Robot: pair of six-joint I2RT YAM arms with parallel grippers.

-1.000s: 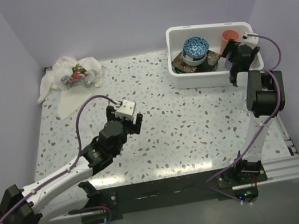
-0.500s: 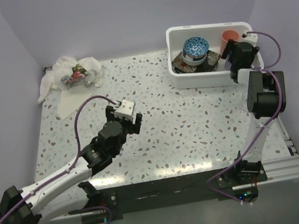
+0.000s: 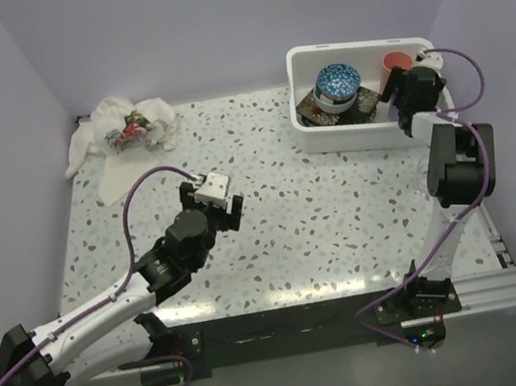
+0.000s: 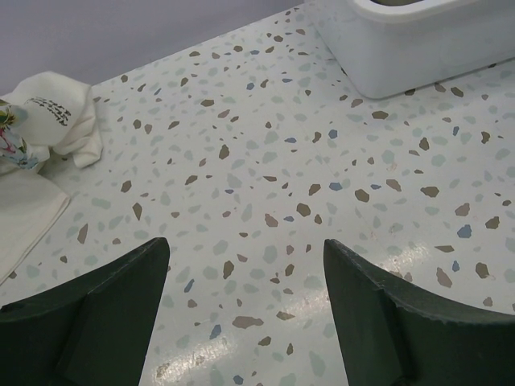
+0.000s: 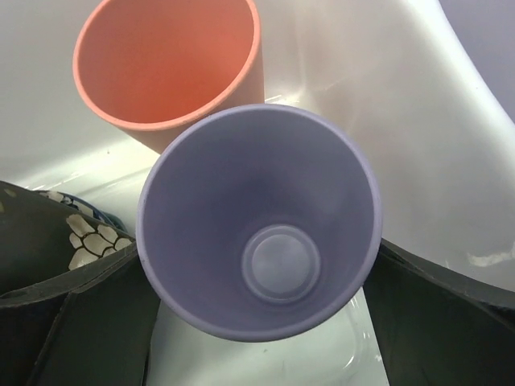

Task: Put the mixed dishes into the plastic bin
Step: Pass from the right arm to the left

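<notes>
One purple cup (image 5: pixel 257 233) stands in plastic bin (image 3: pixel 353 136), right tool (image 3: pixel 404 89) spread around it

A crumpled white cloth (image 3: pixel 123 135) with a red-and-green print lay at the far left corner of the speckled terrazzo table (image 3: pixel 321 207), close to the pale lavender walls (image 3: pixel 208 22) that enclosed the surface on three sides.

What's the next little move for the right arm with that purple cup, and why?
Probably lift the right gripper straight up, out of the plastic bin. The purple cup sits upright inside it beside the orange cup, and the jaws stand wide on either side of it, so it looks released; a sideways exit might tip it.
</notes>
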